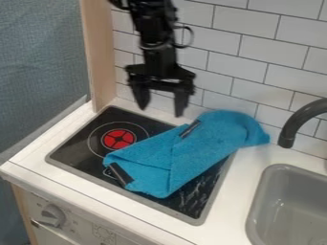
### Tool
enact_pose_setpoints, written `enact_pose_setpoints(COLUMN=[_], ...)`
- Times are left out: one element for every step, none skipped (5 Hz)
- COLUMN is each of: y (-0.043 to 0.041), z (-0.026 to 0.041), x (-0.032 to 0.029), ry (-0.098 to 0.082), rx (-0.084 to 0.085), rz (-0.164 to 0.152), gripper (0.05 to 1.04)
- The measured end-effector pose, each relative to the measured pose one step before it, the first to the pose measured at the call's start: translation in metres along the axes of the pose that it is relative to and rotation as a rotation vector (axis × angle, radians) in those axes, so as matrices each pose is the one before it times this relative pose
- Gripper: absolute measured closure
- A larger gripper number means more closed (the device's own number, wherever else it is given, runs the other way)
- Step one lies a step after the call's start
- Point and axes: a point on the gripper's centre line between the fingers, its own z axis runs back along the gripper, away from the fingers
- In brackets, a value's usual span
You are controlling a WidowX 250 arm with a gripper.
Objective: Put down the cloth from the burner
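Note:
My gripper (161, 107) hangs above the back of the stove, its two fingers spread apart with nothing between them. Below and to its right lies the blue cloth (185, 155), folded and rumpled, with two dark strips on it. It covers the right part of the black stove top (80, 148), and its back right end rests over the white counter near the tiled wall. A red burner (119, 139) shows to the left of the cloth; whatever lies beneath the cloth is hidden.
At the right a grey sink (271, 191) is set in the white counter (239, 191), with a dark faucet (297, 119) behind it. A wooden post (99, 52) stands at the back left corner, beside the white tiled wall (239, 48). A knob (52, 215) is on the front panel.

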Motion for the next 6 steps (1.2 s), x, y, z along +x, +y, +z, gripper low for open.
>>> enact_pose_setpoints(y=[0.01839,0.01428,0.01221,0.00338,0.00231,0.0016], z=[0.01099,-0.0043,-0.01203,-0.01064,-0.01918,-0.01037], x=[-0.02269,-0.01227,-0.01301,-0.00485,-0.0021,0.00058], ry=[-0.021,-0.003,0.001,0.0026,0.0321,-0.0023], rx=[0.1195,0.0725,0.0475,0.0142,0.0073,0.016], rz=[0.2359,0.1511,0.1145,0.0772,0.037,0.0546], gripper=[0.085,0.085,0.085,0.085,0.085,0.085])
